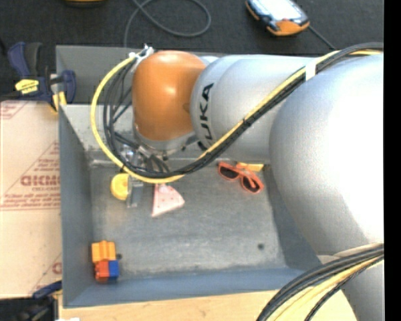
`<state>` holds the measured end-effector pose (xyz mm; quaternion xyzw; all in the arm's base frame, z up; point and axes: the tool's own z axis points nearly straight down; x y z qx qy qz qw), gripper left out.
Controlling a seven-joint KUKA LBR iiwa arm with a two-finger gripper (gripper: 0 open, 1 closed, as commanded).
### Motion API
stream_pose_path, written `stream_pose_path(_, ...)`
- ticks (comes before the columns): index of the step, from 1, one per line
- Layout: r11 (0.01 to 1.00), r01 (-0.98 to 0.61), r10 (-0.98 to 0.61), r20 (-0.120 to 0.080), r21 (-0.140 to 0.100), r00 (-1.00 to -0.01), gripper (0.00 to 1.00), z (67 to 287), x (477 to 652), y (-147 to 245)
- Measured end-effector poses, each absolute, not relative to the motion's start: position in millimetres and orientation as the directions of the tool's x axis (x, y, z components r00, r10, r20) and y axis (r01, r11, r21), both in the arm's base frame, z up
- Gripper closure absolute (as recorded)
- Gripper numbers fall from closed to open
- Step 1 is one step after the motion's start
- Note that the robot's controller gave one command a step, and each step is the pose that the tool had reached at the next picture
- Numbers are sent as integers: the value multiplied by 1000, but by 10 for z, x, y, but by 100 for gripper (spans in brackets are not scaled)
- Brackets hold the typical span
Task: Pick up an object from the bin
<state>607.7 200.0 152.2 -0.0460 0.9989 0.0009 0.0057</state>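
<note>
The gripper [134,189] is seen low in the far left part of the bin [207,246], hung beneath the arm's orange cover [162,95] and its loops of cable. Whether it is open or closed cannot be told, as too much is hidden by the wrist. Just at its left a small yellow thing [120,187], rounded, is lying on the floor, touching the gripper's tip or all but touching it. Just to the right a pale pink wedge [167,200] is found, close but apart. The yellow piece is judged the likelier target, though no grasp can be confirmed: nothing is shown clasped.

Well apart, orange sunglasses [241,176] are lying to the right under the arm. A stack of orange, blue and red blocks [105,261] is tucked into the near left corner.

For a clean pick, the gripper should be centred over the yellow piece rather than beside it and brought fully down to the floor. It should then be closed squarely across the rounded body, so that the piece is not squirted out sideways. The left wall is near, so clearance there should be watched. The pink wedge is best left undisturbed, and the lift taken straight up.
</note>
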Motion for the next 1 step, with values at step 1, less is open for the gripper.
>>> stream_pose_path(1,995,-98,-98,3,-1,-995,100,1760,5850,1982)
